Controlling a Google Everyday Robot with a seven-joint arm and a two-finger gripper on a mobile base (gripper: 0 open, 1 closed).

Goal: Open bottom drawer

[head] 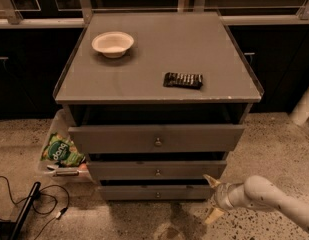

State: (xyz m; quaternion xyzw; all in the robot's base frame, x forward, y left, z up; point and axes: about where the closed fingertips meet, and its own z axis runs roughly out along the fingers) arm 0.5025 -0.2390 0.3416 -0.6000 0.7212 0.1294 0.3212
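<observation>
Bottom drawer (139,193) front facing cam, long axis L-R, gripper (212,199) spread by rt end

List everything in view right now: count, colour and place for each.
cabinet: one, grey, centre of view
bowl: one, white, back left of the cabinet top
snack packet: one, black, front right of the cabinet top
drawers: three, grey, stacked in the cabinet; bottom drawer lowest
knobs: three, metal, one on each drawer front
bag: one, green, low, left of the cabinet
cables: several, black, floor, lower left
arm: one, white, lower right
gripper: one, beige, open, right of the bottom drawer
</observation>
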